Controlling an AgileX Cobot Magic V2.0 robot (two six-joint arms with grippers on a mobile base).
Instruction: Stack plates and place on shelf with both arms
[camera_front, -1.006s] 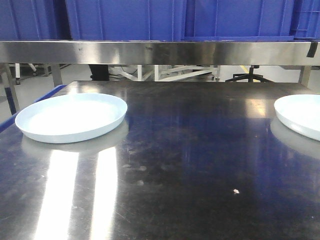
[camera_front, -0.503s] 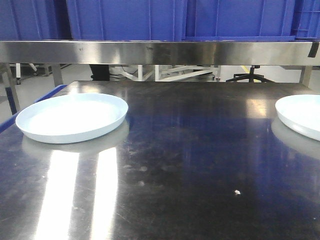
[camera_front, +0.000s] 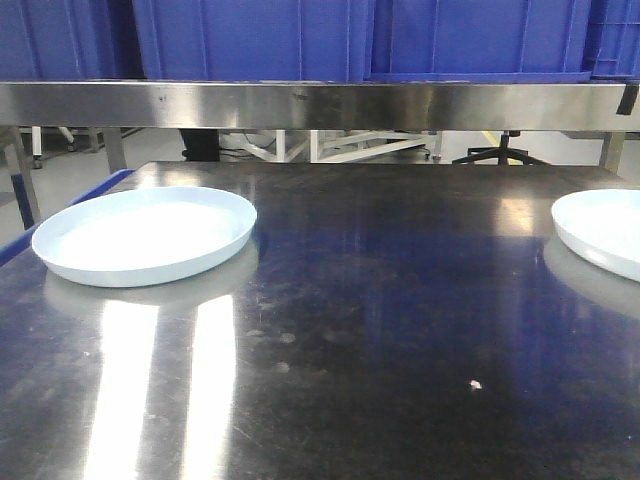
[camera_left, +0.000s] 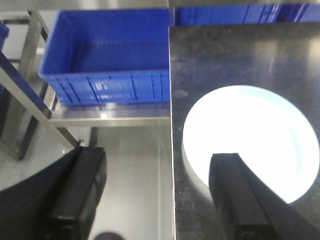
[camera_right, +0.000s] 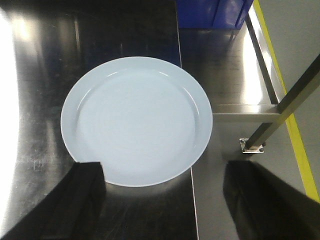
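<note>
Pale blue round plate (camera_left: 250, 135) lies on the shiny dark metal counter (camera_left: 225, 55) just past the spread, empty left fingers (camera_left: 240, 210), and its twin plate (camera_right: 135, 120) lies just past the spread, empty right fingers (camera_right: 75, 205).

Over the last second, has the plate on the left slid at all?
No. The left plate sits in the same spot on the table, just as close to its back edge and left corner.
</note>
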